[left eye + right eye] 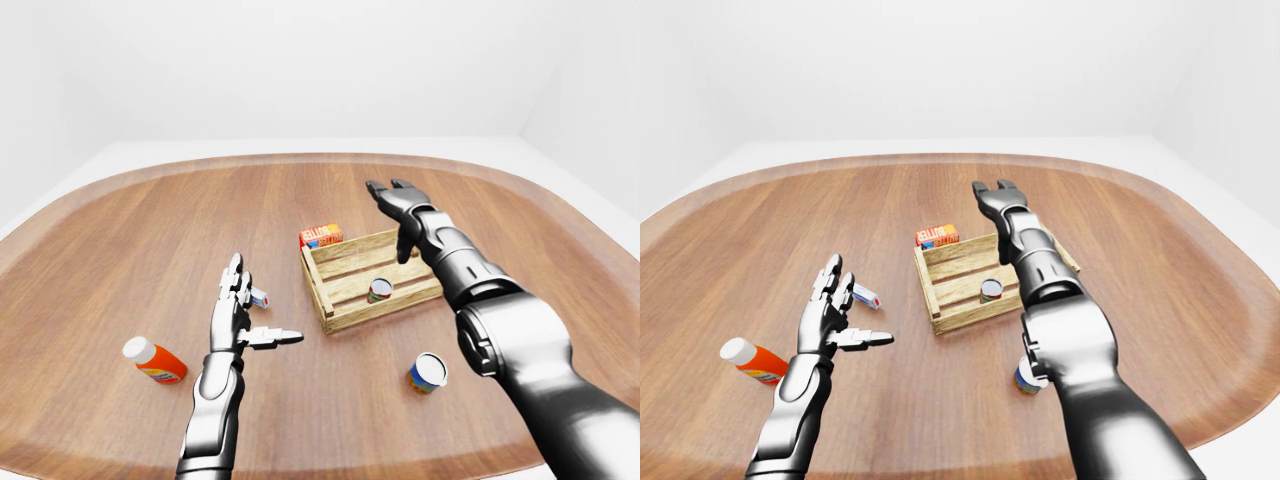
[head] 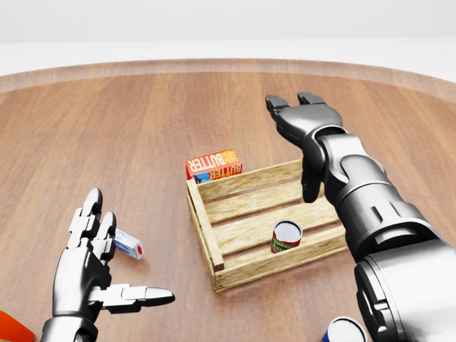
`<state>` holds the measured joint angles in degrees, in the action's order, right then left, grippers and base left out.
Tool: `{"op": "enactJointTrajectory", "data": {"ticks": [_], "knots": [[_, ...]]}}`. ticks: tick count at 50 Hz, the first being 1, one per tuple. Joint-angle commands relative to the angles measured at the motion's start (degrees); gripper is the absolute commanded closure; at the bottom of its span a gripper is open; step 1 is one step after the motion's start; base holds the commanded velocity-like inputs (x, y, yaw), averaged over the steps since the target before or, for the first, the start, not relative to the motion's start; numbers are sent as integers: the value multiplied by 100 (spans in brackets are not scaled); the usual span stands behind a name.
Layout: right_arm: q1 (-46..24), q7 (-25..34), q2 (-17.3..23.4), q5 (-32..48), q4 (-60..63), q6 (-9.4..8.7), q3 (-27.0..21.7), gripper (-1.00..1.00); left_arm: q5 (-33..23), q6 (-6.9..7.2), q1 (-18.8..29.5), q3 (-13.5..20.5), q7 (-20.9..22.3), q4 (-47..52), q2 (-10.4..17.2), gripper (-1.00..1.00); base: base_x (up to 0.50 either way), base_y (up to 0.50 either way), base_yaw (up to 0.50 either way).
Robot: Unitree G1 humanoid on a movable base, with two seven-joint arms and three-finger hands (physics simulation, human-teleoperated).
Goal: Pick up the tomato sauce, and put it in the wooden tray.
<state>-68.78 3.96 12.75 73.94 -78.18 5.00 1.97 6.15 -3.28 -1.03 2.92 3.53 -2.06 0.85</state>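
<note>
Wood table: butter box beside wooden tray, tomato sauce inside; both robot hands spread.

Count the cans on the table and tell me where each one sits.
2. The tomato sauce can stands inside the wooden tray. A blue can stands on the table below the tray in the left-eye view. Nothing seems hidden.

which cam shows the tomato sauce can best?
Head view: the tomato sauce can stands upright in the wooden tray, close and unobstructed, with its label visible. The left-eye and right-eye views show the same can inside the tray, but much smaller and with no label detail.
</note>
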Motion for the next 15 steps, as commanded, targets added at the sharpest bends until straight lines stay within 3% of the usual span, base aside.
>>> {"op": "enactJointTrajectory", "data": {"ticks": [1,15], "knots": [[-568,-21,190,-62,154,0,99,-100,-9,17,-11,-6,-6,27,-2,-100,0,0,0],[-1164,185,567,-289,635,0,70,-100,-18,41,-37,-19,-15,80,-10,-100,0,0,0]]}}
